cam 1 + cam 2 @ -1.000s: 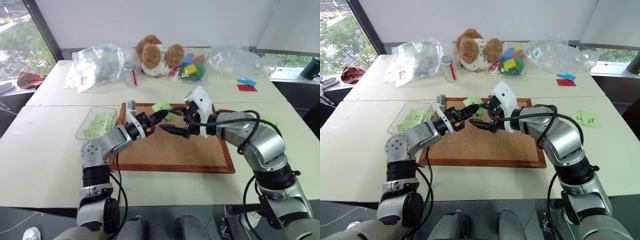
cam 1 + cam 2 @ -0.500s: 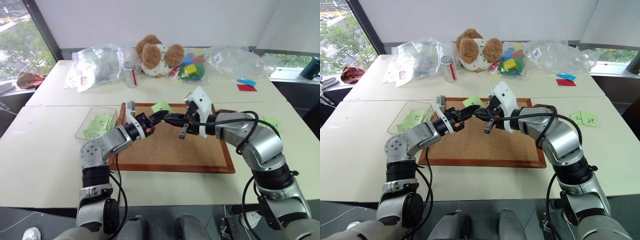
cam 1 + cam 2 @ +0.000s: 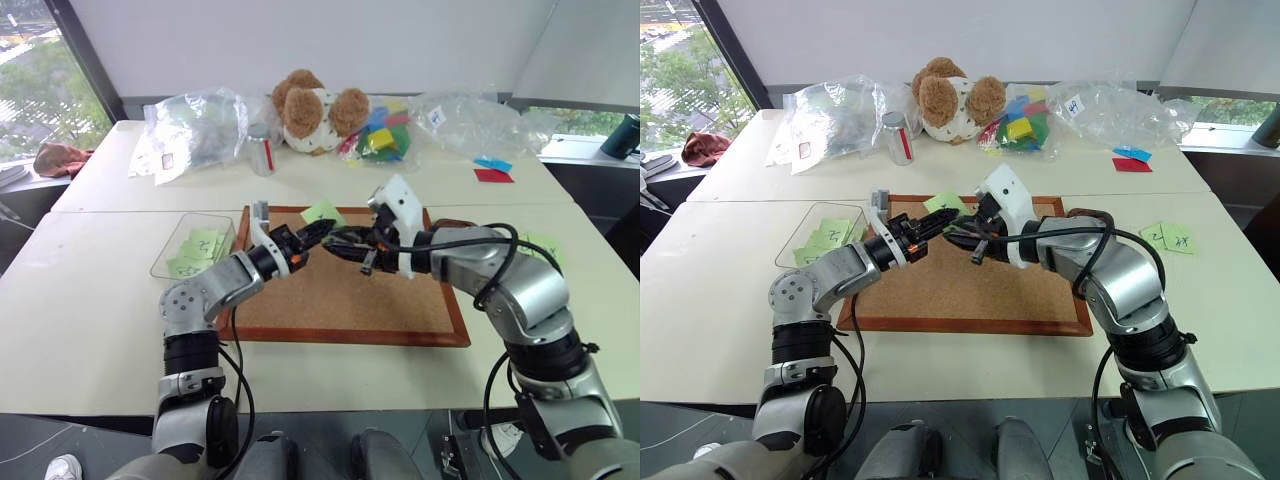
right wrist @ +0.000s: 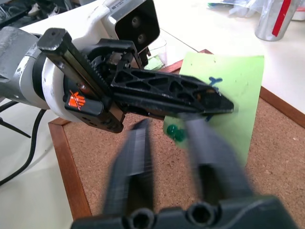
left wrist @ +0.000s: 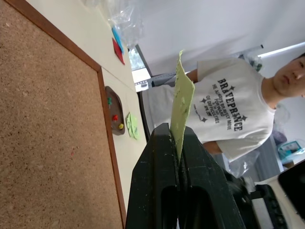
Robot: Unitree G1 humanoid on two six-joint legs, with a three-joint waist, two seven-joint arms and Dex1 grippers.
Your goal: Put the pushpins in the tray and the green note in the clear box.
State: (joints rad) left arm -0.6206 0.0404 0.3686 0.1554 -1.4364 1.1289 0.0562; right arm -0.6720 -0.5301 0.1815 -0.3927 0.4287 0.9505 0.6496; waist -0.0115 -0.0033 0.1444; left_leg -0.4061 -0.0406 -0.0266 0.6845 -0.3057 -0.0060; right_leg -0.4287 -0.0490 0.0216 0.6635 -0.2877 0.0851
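The green note (image 4: 228, 90) hangs above the corkboard, pinched by its edge in my shut left gripper (image 3: 322, 229). A green pushpin (image 4: 174, 132) sticks in the note just under the left fingers (image 4: 190, 95). My right gripper (image 4: 167, 125) faces the note, open, with its two fingers either side of that pin and not closed on it. The tray (image 5: 116, 111) lies beyond the board's right edge and holds three small pins. The clear box (image 3: 165, 262) stands left of the board with green notes in it.
The corkboard (image 3: 340, 300) lies under both grippers. A teddy bear (image 3: 312, 110), a can (image 3: 260, 148), plastic bags (image 3: 190, 125) and red and blue paper pieces (image 3: 492, 170) sit at the back. More green notes (image 3: 1168, 236) lie at the right. A person (image 5: 228, 109) stands beyond the table.
The right gripper's fingers have drawn closer together beside the note. Both arms have stayed in place, and the left gripper keeps its hold on the note.
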